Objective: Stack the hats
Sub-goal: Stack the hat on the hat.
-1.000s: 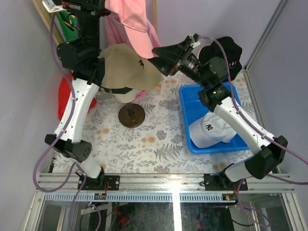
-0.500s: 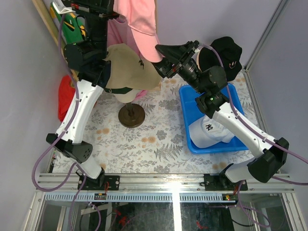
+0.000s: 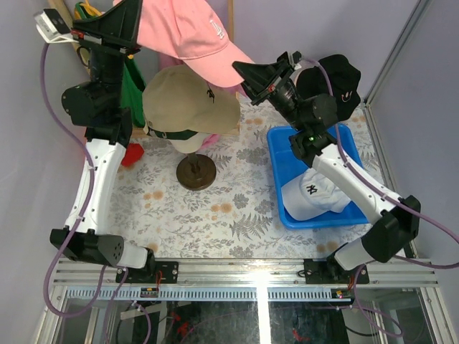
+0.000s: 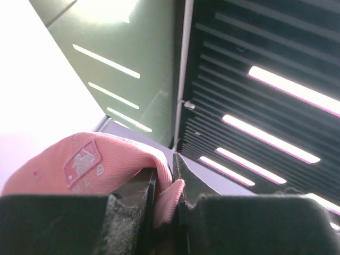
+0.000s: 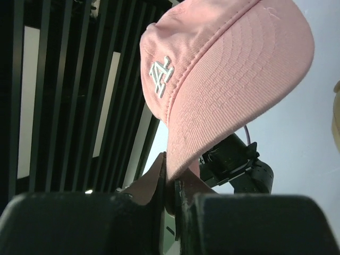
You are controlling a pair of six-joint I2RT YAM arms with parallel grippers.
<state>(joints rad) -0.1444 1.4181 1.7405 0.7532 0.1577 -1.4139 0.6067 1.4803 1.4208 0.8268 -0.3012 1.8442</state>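
Note:
A pink baseball cap [image 3: 183, 29] hangs in the air at the back, stretched between both grippers. My left gripper [image 3: 136, 18] is shut on the cap's rear edge; in the left wrist view pink fabric [image 4: 79, 164] is pinched between the fingers [image 4: 166, 180]. My right gripper [image 3: 239, 67] is shut on the tip of the brim, and the right wrist view shows the brim [image 5: 228, 69] running down into the shut jaws [image 5: 171, 180]. Below, a tan cap [image 3: 188, 100] sits over a dark green cap [image 3: 171, 134] on the mannequin head. A white cap [image 3: 312, 193] lies in the blue bin. A black bucket hat [image 3: 338, 75] rests at the back right.
The mannequin stand's round brown base [image 3: 196, 173] is on the floral tablecloth. The blue bin [image 3: 281, 147] is at the right. A green T-shirt [image 3: 133, 86] hangs at the back left, with a red item [image 3: 130, 154] below it. Pale lavender walls close in both sides.
My left arm has swung down and left, still holding the pink cap. My right gripper has closed on the cap's brim.

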